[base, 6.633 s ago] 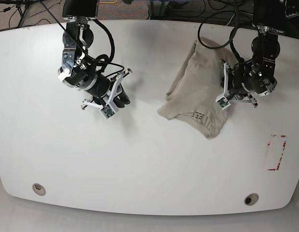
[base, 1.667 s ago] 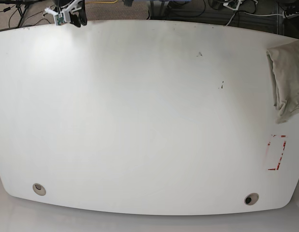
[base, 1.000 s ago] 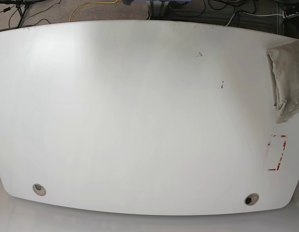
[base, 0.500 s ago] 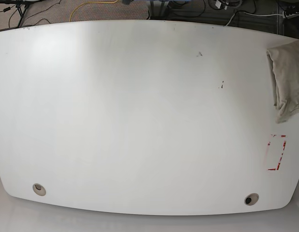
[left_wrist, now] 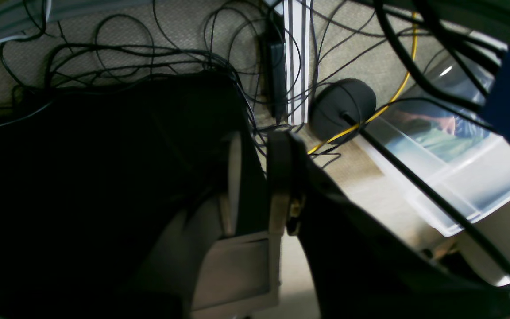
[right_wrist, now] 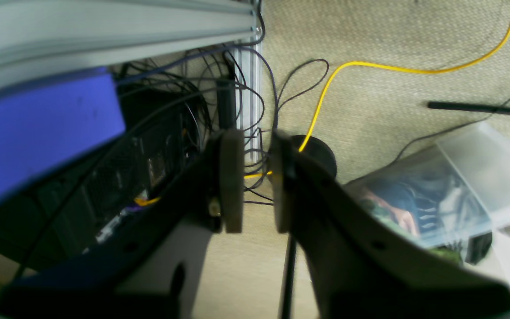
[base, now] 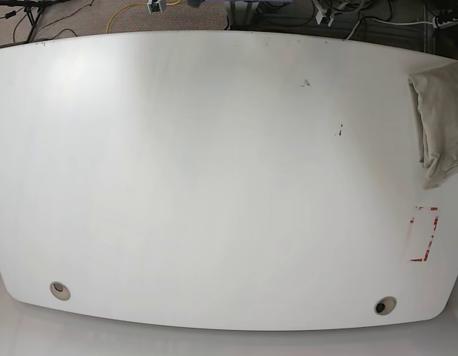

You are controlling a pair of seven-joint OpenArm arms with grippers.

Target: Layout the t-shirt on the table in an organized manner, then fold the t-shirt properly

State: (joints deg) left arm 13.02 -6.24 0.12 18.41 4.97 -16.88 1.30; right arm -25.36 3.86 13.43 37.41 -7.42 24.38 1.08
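- T-shirt [base: 441, 120] bunched at 3 o'clock edge of table [base: 214, 185], partly past the frame; not laid out yet.
- Left gripper [left_wrist: 255, 181] and right gripper [right_wrist: 255, 181]: narrow gap between jaws, nothing pinched, both off the table over floor cables.
- Next step, as a judgement: drag shirt back toward centre first.
- Pinch one layer at hem or shoulder seam, not the whole wad.
- Lift low, pull slowly, spread flat before folding.

You have the t-shirt [base: 442, 122] bunched at the worktop's [base: 214, 185] far right edge, with the tape rectangle [base: 424, 234] just in front of it.
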